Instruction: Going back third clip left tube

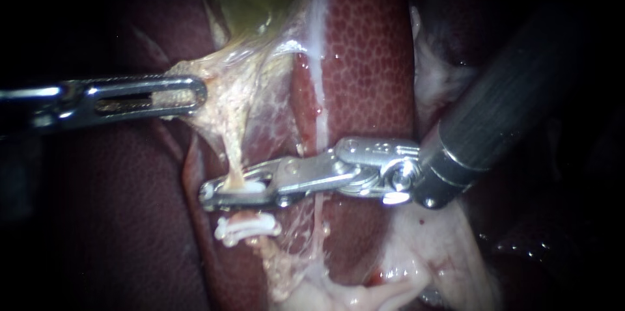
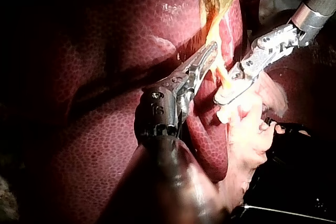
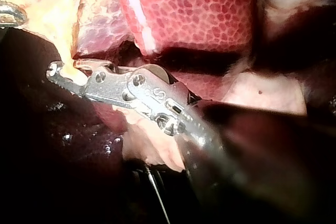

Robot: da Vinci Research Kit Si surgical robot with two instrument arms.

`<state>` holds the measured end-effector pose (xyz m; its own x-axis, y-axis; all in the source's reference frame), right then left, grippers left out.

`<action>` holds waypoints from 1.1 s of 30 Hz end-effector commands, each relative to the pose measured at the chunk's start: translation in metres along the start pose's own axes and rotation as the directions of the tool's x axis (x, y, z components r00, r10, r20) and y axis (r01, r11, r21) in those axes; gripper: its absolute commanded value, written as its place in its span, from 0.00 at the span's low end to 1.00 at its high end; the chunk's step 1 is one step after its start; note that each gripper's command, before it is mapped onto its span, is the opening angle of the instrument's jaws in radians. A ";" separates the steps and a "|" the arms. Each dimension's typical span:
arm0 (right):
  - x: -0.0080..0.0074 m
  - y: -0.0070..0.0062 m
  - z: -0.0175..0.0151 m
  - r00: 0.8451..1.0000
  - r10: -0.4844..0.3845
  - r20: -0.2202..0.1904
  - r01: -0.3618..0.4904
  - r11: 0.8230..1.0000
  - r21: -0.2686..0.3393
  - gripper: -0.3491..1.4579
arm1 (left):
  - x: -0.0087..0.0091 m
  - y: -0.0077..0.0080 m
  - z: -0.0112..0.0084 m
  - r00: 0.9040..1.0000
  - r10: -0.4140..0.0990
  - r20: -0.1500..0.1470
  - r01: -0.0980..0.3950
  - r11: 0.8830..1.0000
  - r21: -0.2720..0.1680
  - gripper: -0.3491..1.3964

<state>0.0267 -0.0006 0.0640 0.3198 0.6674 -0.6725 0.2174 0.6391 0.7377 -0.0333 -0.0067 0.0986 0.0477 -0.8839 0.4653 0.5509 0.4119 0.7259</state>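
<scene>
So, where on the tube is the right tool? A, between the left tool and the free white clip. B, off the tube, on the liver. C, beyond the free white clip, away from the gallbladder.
A: the right tool clamps the tube between the left tool, which holds tissue, and the free white clip.

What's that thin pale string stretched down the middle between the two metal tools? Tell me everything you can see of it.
It is a tube: thin, pale yellowish, wet-looking, pulled taut over the dark red liver. Its upper end fans into pale tissue gripped by the left instrument. Lower down, the right instrument has its jaws closed on a white clip across it. A second clip sits just below.
</scene>
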 end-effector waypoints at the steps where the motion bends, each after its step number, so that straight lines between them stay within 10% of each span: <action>1: 0.0000 0.0000 0.0001 1.000 0.000 0.000 0.000 1.000 0.001 0.00 | 0.0000 0.0000 0.0000 1.000 0.000 0.000 0.000 1.000 0.000 0.00; 9: 0.0001 -0.0001 0.0001 1.000 0.006 -0.001 -0.006 1.000 -0.002 0.00 | 0.0000 0.0000 0.0000 1.000 0.000 0.000 0.000 1.000 0.000 0.00; 14: 0.0015 0.0006 0.0001 0.999 0.003 -0.035 -0.008 0.992 -0.124 0.51 | 0.0001 0.0000 0.0000 1.000 0.000 0.000 0.000 1.000 0.000 0.00; 26: 0.0004 0.0009 -0.0064 0.999 -0.008 -0.046 -0.001 0.983 -0.183 0.52 | 0.0001 0.0001 -0.0001 1.000 0.001 0.000 -0.001 1.000 0.000 0.00; 33: 0.0001 -0.0014 -0.0125 0.999 -0.027 -0.038 0.020 0.983 -0.183 0.52 | 0.0001 0.0002 0.0000 1.000 0.001 0.000 -0.001 1.000 0.000 0.00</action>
<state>0.0140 0.0035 0.0616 0.2784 0.6588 -0.6989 0.0515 0.7164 0.6958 -0.0332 -0.0067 0.0988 0.0480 -0.8833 0.4664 0.5506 0.4130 0.7254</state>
